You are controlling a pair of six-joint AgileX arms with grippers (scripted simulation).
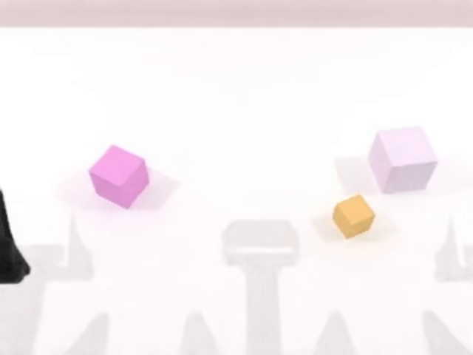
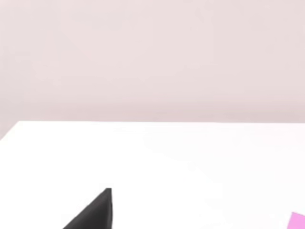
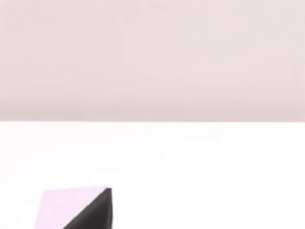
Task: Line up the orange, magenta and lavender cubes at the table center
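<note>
The three cubes at the outset of the line-up. The orange cube, the smallest, lies on the right half of the desk, just beside and nearer the camera's lower edge than the lavender cube, the largest; the two stand close but apart, each turned somewhat askew. The magenta cube sits alone on the left half, well apart from the other two, also rotated. The table center between them is bare white surface; we judge that no cube has yet been brought there, so the task stands at its first step, with all three placements outstanding.

Of our left arm only a dark sliver shows at the top view's left edge, near the magenta cube's side; the left pincer appears in its wrist view as one dark fingertip, with a corner of the magenta cube at the frame's margin. The right arm is outside the top view; its wrist view shows one dark fingertip in front of the lavender cube. Whether either pincer is spread or pressed together we cannot tell, and neither visibly touches a cube.

The next move, in our judgement, calls for an arm to reach the cube on its own side, align with its skewed faces, and carry it to the middle
</note>
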